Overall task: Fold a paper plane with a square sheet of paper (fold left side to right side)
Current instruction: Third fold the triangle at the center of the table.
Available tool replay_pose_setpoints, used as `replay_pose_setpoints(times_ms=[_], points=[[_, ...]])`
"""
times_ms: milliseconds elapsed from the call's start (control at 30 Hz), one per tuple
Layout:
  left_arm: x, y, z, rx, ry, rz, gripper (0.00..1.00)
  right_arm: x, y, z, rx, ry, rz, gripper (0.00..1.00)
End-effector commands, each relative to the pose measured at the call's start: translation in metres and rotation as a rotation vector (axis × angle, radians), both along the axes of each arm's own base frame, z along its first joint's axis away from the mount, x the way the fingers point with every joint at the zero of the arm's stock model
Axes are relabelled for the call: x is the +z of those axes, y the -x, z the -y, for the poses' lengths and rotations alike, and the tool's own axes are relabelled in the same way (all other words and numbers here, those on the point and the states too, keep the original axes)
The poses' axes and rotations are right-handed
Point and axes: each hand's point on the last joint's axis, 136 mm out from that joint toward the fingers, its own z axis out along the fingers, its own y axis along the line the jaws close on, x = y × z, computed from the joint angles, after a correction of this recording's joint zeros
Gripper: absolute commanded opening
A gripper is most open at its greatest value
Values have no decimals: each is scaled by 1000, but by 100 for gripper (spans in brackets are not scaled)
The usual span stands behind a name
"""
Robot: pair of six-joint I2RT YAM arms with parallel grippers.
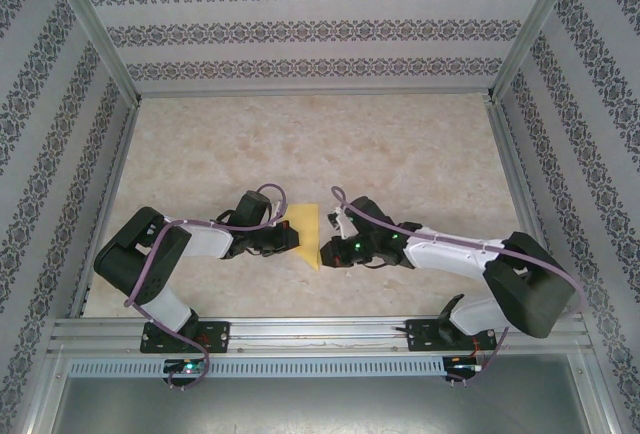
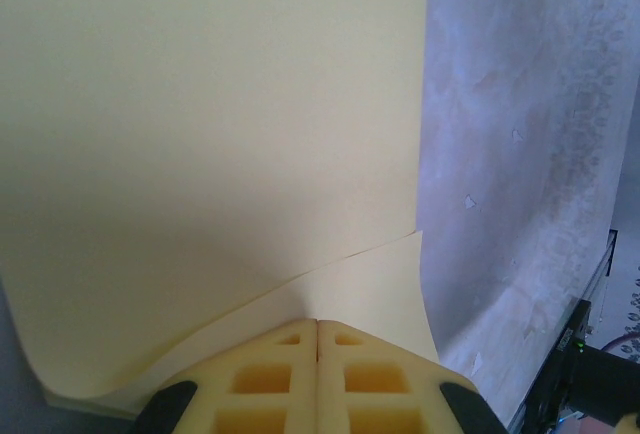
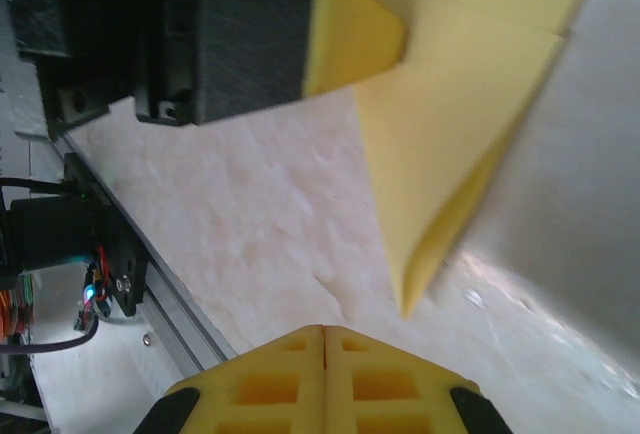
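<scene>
The square sheet of paper (image 1: 308, 229) is yellow and folded over on itself, lying between my two grippers at mid-table. In the left wrist view its upper layer (image 2: 200, 134) rises large ahead of the fingers, with a lower layer beneath. My left gripper (image 2: 318, 322) is shut, its tips at the seam where the two layers meet, pressing down on the sheet. In the right wrist view the paper (image 3: 440, 154) tapers to a point hanging just over the table. The left gripper's yellow finger (image 3: 350, 34) touches the paper's top. My right gripper (image 3: 324, 329) is shut and empty, just short of that point (image 1: 328, 252).
The pale marbled table (image 1: 320, 144) stretches bare toward the back. An aluminium rail (image 1: 320, 329) runs along the near edge behind the arm bases, also seen in the right wrist view (image 3: 150, 284). Patterned walls and metal posts (image 1: 100, 54) close in both sides.
</scene>
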Motion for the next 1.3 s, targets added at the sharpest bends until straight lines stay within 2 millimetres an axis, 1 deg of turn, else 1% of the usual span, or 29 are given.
replay_pose_setpoints(times_ms=[0, 100, 200, 333, 567, 900, 1100, 1267], points=[[-36, 12, -29, 74, -158, -72, 4, 10, -15, -26, 9, -32, 63, 0], [-36, 11, -28, 69, -155, -71, 4, 2, -14, -40, 28, -23, 39, 0], [-35, 10, -27, 70, -151, -69, 4, -8, -15, -42, 21, 3, 23, 0], [-34, 9, -26, 70, -150, -70, 4, -19, -18, -37, -2, 49, 12, 0], [-33, 9, -27, 71, -152, -61, 4, -39, -16, -24, -32, 119, -36, 0], [-33, 9, -26, 67, -147, -61, 4, -56, -16, -13, -69, 178, -70, 0], [-27, 7, -25, 67, -138, -42, 4, -66, -12, -7, -74, 206, -101, 0], [-17, 1, -22, 67, -122, -13, 6, -76, -5, -2, -73, 222, -135, 0]])
